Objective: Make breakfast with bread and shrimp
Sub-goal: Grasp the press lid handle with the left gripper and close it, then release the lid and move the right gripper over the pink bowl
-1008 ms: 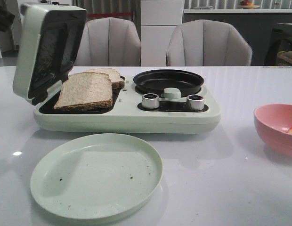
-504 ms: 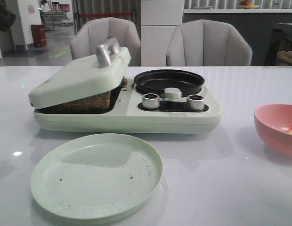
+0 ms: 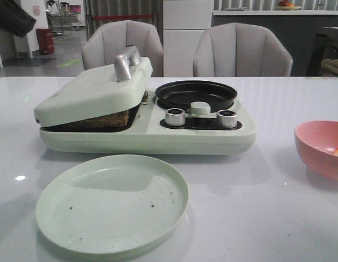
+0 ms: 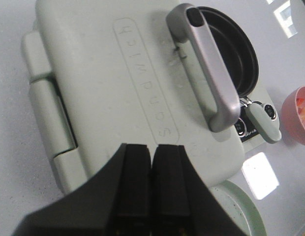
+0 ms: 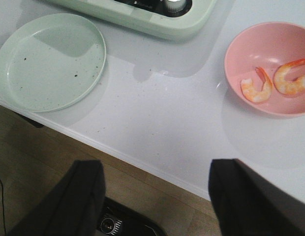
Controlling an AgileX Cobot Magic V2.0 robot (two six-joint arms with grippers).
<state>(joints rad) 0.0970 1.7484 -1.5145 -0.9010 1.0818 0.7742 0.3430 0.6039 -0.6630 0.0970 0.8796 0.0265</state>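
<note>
The two curled orange-and-white shrimp (image 5: 273, 82) are seen in the pink round bowl (image 5: 241, 51) near the table's right edge, nearer the wide-open, empty right gripper (image 5: 155, 196) than the closed, empty left gripper (image 4: 151, 189).

Two grey chairs (image 3: 242, 50) behind white table (image 3: 278, 207), wooden floor (image 5: 49, 167)

Left gripper (image 4: 151, 184) closed above sandwich maker lid (image 4: 118, 88); silver handle (image 4: 204, 61), black pan (image 4: 236, 49) beside.
</note>
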